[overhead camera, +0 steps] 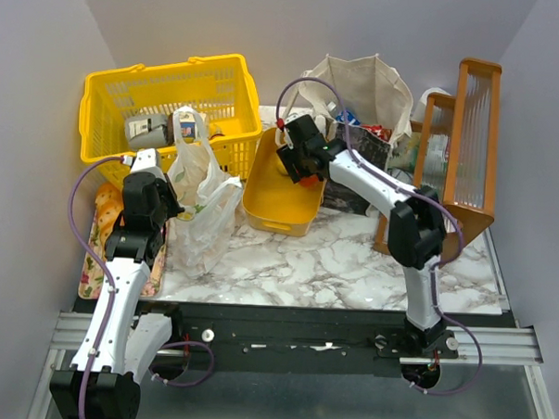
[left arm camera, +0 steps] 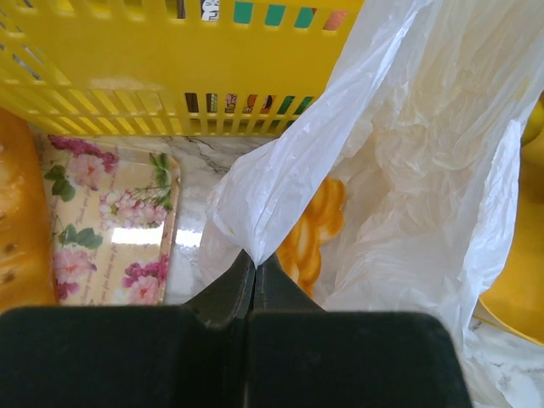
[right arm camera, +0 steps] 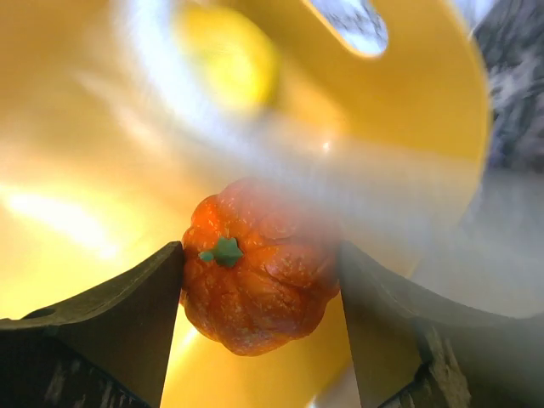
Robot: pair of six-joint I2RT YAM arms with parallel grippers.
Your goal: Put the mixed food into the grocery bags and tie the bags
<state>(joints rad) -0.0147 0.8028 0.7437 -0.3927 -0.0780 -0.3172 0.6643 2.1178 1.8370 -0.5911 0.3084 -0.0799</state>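
Observation:
An orange [right arm camera: 259,289] with a green stem sits between my right gripper's [right arm camera: 261,255] fingers, and both pads touch its sides. This gripper [overhead camera: 300,171] is down inside the shallow yellow tray [overhead camera: 278,209]. My left gripper [left arm camera: 253,259] is shut on the rim of the thin white plastic bag [left arm camera: 382,170], pinching a fold of it. The bag [overhead camera: 203,206] stands between the two arms with its mouth held up, and a golden-brown bread roll lies inside it. The beige canvas tote [overhead camera: 368,93] stands open at the back with packets and a bottle inside.
A yellow plastic basket [overhead camera: 164,93] holding a grey carton stands at the back left, just behind the bag. Bread loaves [overhead camera: 108,202] lie on a floral tray [overhead camera: 91,266] at the left edge. A wooden rack [overhead camera: 468,143] stands at the right.

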